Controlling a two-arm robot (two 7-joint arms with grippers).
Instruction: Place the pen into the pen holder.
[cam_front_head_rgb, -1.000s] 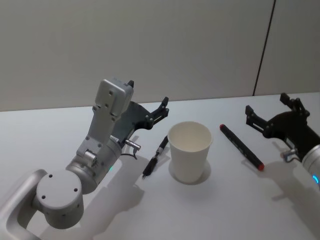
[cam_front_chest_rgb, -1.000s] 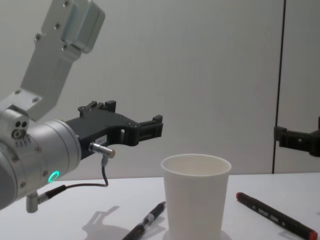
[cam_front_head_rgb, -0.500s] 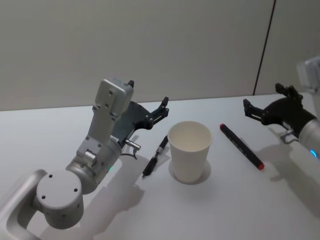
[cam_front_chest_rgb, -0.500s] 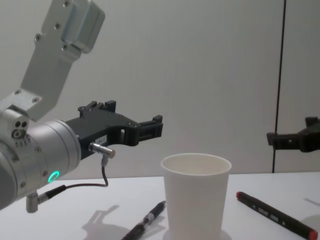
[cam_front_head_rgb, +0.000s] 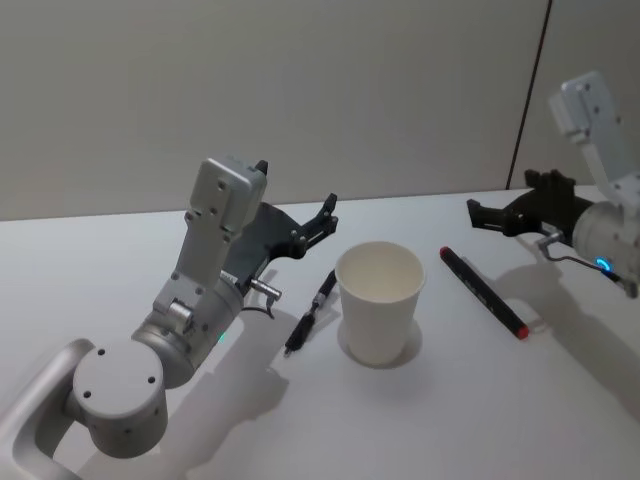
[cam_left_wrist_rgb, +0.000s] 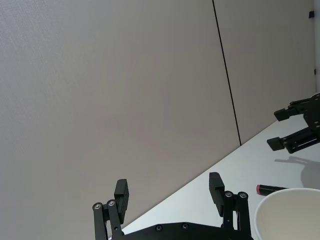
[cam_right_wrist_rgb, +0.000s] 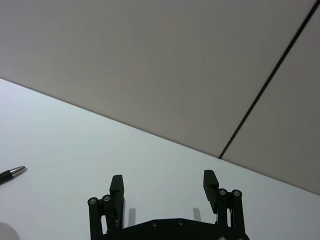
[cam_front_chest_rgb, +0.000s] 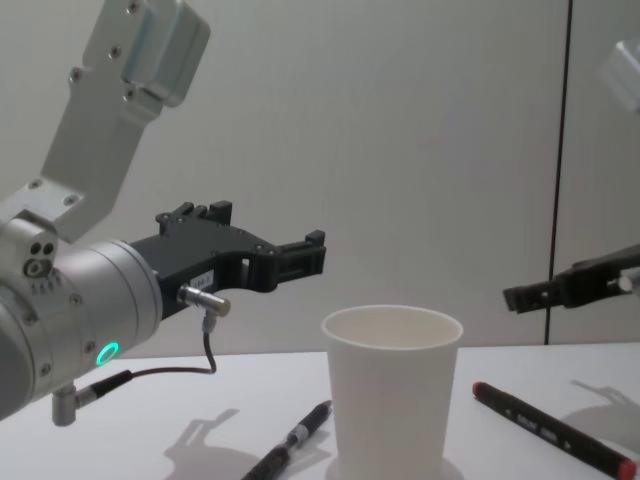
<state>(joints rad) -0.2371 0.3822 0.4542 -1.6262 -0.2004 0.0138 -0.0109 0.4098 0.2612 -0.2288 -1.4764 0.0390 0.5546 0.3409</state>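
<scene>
Roughly at the middle of the tabletop (cam_front_head_rgb: 460, 425) stands the pen holder (cam_front_head_rgb: 380, 305), a plain white paper cup, upright on its narrow base with its rolled rim on top. The chest view shows the cup (cam_front_chest_rgb: 390, 395) from the side.

2 pens lie flat on the tabletop, 1 on each side of the cup. Just to its left lies a slim black pen (cam_front_head_rgb: 311, 314), slanted, with 1 end toward the back edge and the other toward the front; it is close to the cup, but I cannot tell whether they touch. To the cup's right, a little apart from it, lies a thicker black marker (cam_front_head_rgb: 483, 292) with red at both ends, its far end pointing toward the back edge and its near end toward the right edge.

The left gripper (cam_front_head_rgb: 326, 217) hangs in the air over the left half of the tabletop, beyond the black pen's far end, pointing toward the back edge. The left wrist view shows its 2 fingers (cam_left_wrist_rgb: 216, 181) spread wide with nothing between them, and the cup's rim at the corner of that picture.

The right gripper (cam_front_head_rgb: 478, 216) hovers over the right half of the tabletop near the back edge, pointing toward the left, its tips above and just behind the marker's far end and clear of it. Its 2 fingers (cam_right_wrist_rgb: 209, 177) also stand apart and empty. From the chest view it (cam_front_chest_rgb: 515, 297) reaches in above the marker (cam_front_chest_rgb: 550, 432).
</scene>
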